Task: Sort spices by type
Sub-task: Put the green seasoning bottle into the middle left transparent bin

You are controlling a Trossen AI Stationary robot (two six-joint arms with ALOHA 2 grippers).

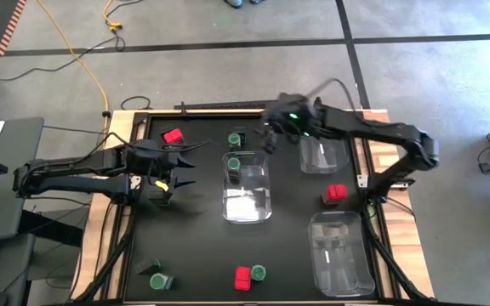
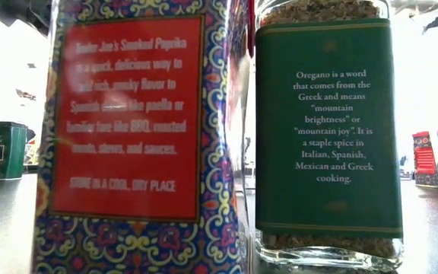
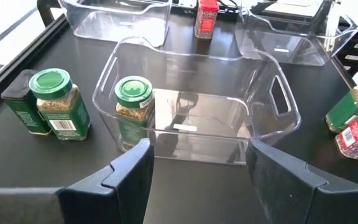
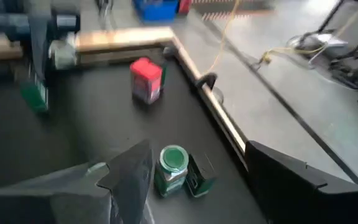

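Note:
The spices stand scattered on the black table. A green-topped jar (image 3: 133,102) stands inside the centre clear bin (image 1: 247,204). Another green-topped jar (image 4: 173,167) and a dark tin (image 4: 199,177) stand together just beyond that bin's far end. A red box (image 1: 173,136) stands at the far left and another red box (image 1: 334,194) at the right. My left gripper (image 3: 197,163) is open at the bin's left side, holding nothing. My right gripper (image 4: 197,152) hangs open in the air above the far jar and tin.
Two more clear bins (image 1: 323,153) (image 1: 340,255) stand along the right side. A red box (image 2: 139,129) and a green jar (image 2: 325,129) stand at the near edge, close to the low camera. A jar and a dark tin (image 1: 156,276) stand near left.

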